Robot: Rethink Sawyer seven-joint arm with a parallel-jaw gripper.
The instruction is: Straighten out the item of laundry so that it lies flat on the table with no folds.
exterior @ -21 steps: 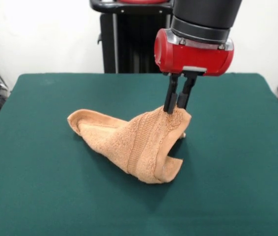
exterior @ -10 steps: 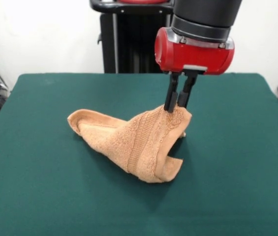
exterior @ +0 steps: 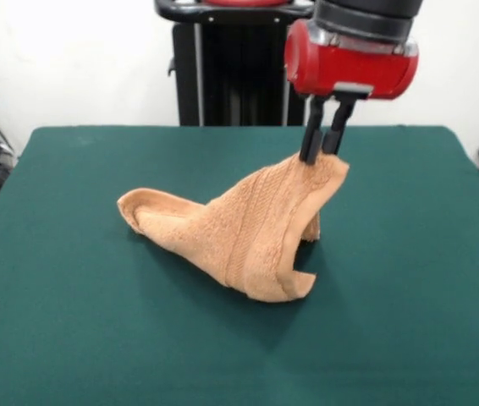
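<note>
The gripper [exterior: 322, 157] was clamped on a raised corner of the towel [exterior: 239, 233], whose doubled lower folds risked dragging bunched across the table [exterior: 70, 321].

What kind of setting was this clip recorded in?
Likely a robotics lab or test room: a bare green table against a plain white wall, the gripper lifting an orange towel, and cables at the left edge.

The gripper [exterior: 322, 153] has risen and shifted toward the picture's right, lifting the pinched corner of the orange-tan hand towel [exterior: 248, 228] higher (its draped body now stretched taller).
</note>
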